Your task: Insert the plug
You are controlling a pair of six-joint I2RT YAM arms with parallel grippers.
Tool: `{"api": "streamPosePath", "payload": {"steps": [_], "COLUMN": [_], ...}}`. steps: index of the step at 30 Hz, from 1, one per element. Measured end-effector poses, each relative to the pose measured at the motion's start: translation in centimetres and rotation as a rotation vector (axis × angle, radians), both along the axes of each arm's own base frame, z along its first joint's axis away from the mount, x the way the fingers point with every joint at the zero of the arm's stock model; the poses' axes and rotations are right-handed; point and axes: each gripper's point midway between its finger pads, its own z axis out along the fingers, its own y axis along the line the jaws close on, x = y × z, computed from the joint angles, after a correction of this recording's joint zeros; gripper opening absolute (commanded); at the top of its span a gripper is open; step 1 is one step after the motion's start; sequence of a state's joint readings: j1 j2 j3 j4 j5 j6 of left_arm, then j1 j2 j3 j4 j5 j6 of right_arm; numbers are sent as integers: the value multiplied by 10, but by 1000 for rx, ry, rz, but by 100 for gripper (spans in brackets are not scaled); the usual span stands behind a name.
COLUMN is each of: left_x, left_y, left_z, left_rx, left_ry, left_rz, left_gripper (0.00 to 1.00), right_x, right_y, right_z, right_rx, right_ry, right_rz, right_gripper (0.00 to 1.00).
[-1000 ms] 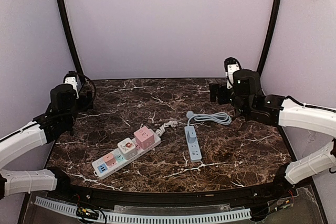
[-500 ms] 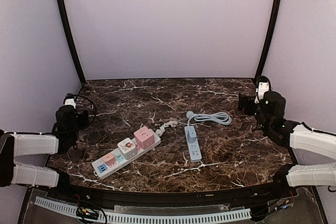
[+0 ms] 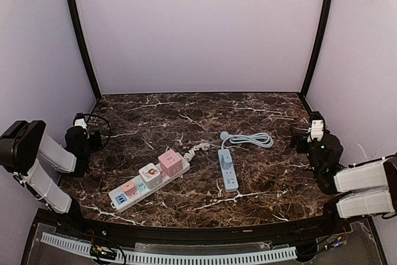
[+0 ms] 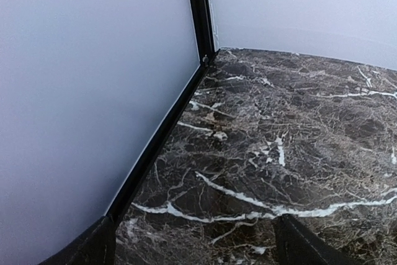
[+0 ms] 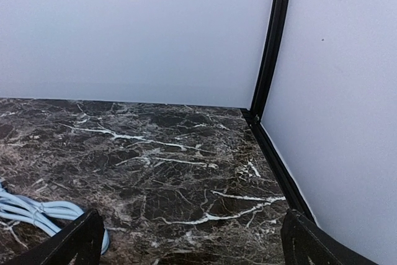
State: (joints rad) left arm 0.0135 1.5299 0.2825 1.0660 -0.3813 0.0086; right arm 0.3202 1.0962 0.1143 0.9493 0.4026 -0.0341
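Observation:
A light-blue power strip (image 3: 228, 169) lies mid-table, its cable coiled (image 3: 249, 139) behind it and ending in a small plug (image 3: 224, 134). Left of it sits a white strip (image 3: 149, 179) with coloured cube sockets and a white cord (image 3: 197, 149). My left gripper (image 3: 87, 141) rests folded at the left edge, far from both strips. It is open in the left wrist view (image 4: 195, 252), with only marble between the fingers. My right gripper (image 3: 310, 141) sits at the right edge, also open (image 5: 192, 246) and holding nothing. The blue cable (image 5: 31, 212) shows just left of its left finger.
Pale walls with black frame posts (image 3: 79, 35) (image 3: 317, 32) close in the dark marble table (image 3: 186, 116) on three sides. The left wall (image 4: 93, 91) is close to my left gripper. The right wall (image 5: 341, 103) is close to my right gripper.
Both arms have drawn back from raised poses over the table and folded down low at its left and right edges. The strips and cables have not moved.

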Motion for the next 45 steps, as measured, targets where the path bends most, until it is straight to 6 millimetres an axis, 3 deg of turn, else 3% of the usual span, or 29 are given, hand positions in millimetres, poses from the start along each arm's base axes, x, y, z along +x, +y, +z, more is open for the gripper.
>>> {"api": "streamPosePath", "payload": {"steps": [4,10,20,26,32,45], "left_x": [5,11,20,24,25,25], "left_y": [-2,-6,-19,-29,-31,-32], "left_z": [-8,2,8,9,9,9], "left_rx": [-19,-26,-23,-16,-15,-12], "left_ry": [14,-28,-37,-33,-33,-31], "left_rz": [-33,-59,-143,-201,-217,-224], "left_gripper": [89,99,99,99,99,99], "right_x": [-1,6,25,33,48,48], "right_y": [-6,-9,-17,-12,-26,-38], "right_z": [-21,-4,-9,-28,-13,-18], "right_rx": [-37,-19,1,14,56,79], "right_ry": [23,-72,-68,-13,-50,-34], "right_rz": [9,45,90,124,35,-31], "right_gripper": [99,99,99,99,99,99]}}
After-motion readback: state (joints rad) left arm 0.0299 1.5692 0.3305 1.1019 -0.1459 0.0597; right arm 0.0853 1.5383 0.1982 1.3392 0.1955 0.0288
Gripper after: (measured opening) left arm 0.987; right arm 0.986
